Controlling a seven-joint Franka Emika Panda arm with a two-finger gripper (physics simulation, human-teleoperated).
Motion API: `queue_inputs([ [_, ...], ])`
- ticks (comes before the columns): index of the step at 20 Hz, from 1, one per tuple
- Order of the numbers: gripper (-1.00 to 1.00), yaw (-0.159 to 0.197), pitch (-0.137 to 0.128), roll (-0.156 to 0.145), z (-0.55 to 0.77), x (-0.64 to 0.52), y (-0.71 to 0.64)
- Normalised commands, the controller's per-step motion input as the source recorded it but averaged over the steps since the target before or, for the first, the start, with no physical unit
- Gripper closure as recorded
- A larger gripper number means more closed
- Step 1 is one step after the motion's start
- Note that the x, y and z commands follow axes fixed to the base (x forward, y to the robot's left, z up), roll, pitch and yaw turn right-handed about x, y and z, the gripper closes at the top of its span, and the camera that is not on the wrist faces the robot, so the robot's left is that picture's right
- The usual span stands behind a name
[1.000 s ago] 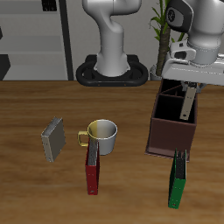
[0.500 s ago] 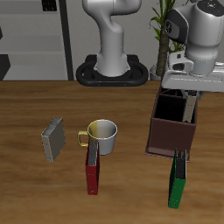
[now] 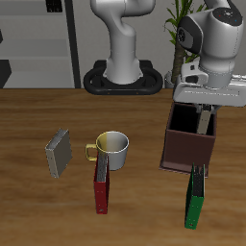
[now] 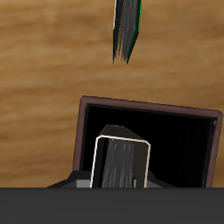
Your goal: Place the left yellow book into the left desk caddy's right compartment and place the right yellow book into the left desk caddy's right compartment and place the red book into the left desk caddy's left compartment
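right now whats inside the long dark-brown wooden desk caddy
One thin grey-looking book with pale page edges is held inside the dark-brown wooden desk caddy, seen in the wrist view. The interior around it is black shadow, so its floor and partitions cannot be made out.

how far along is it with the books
None is done yet: the left yellow book is still being lowered into the left desk caddy. The gripper still holds it. Left to do: the right yellow book and the red book lie on the table.
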Motion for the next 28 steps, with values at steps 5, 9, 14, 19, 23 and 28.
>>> queue_inputs([
  [5, 1.00, 0.008, 0.059, 0.031, -0.30, 0.07, 0.09],
  [9, 1.00, 0.008, 0.034, 0.014, -0.16, 0.02, 0.07],
  [14, -1.00, 0.021, 0.018, 0.014, -0.02, 0.03, -0.04],
  [19, -1.00, 0.016, -0.018, -0.003, 0.06, -0.03, -0.05],
  [23, -1.00, -0.006, -0.027, -0.001, 0.14, -0.05, -0.05],
  [28, -1.00, 0.008, -0.042, -0.010, 0.26, -0.11, -0.16],
])
